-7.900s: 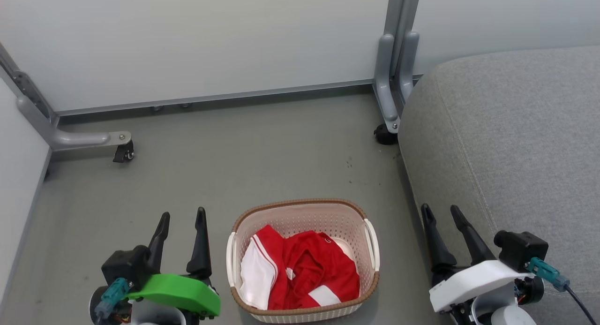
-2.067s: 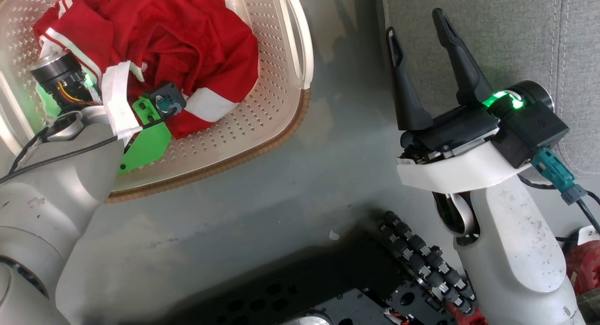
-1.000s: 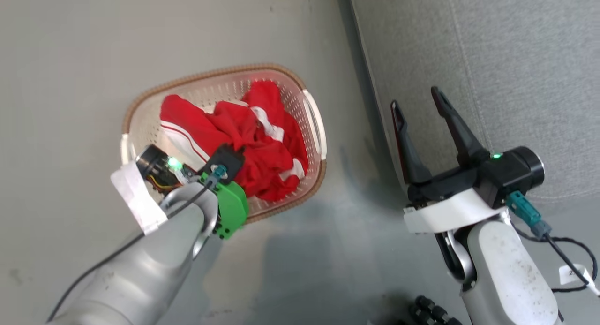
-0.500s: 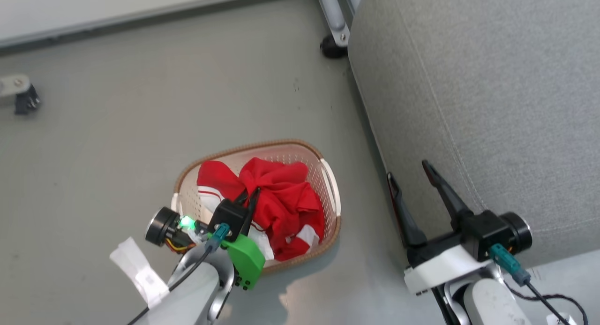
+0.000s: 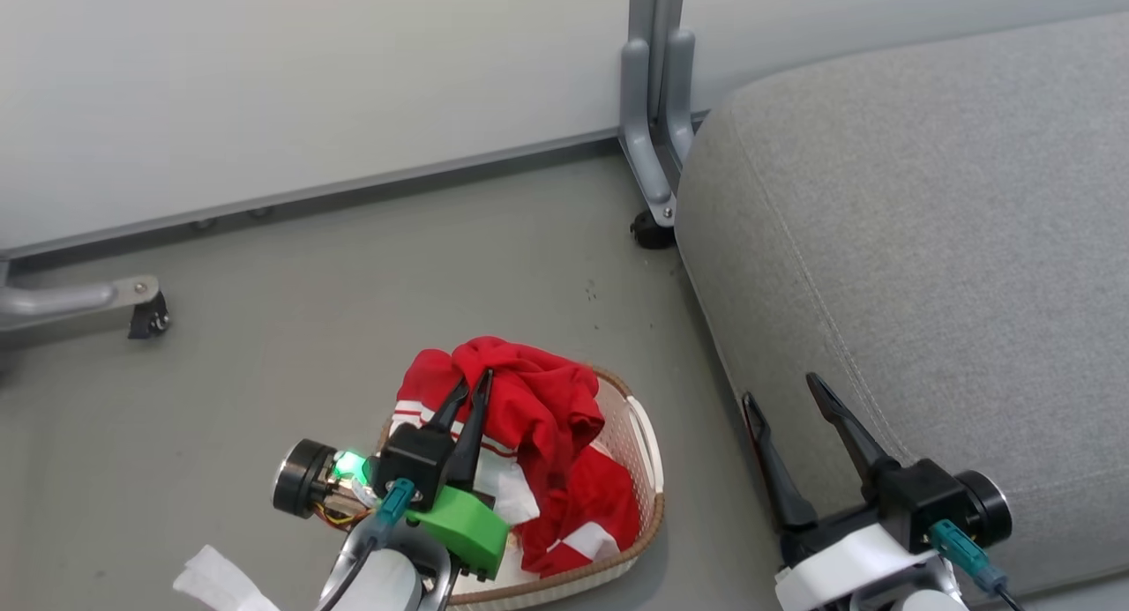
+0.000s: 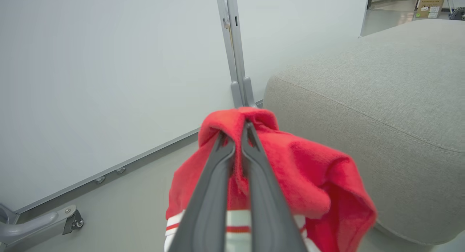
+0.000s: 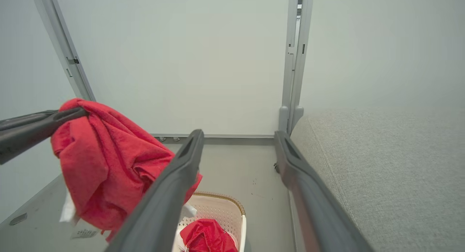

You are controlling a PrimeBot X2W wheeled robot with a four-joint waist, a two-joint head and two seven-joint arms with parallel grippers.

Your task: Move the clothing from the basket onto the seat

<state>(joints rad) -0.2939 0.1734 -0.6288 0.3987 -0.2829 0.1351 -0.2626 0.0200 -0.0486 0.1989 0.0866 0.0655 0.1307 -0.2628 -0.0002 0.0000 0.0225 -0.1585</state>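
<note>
Head view, lower centre: left gripper (image 5: pixel 474 380) has its fingers pinched nearly together on a fold of a red garment (image 5: pixel 538 399), held up over the basket (image 5: pixel 651 496). The cloth hangs down; I cannot tell if its hem is clear of the rim. A second red garment (image 7: pixel 207 237) lies inside the basket. Lower right: right gripper (image 5: pixel 780 389) has its fingers spread wide and is empty, just beside the front edge of the sofa cushion (image 5: pixel 926 241). The basket stands on the grey floor (image 5: pixel 265 329), left of the cushion.
</note>
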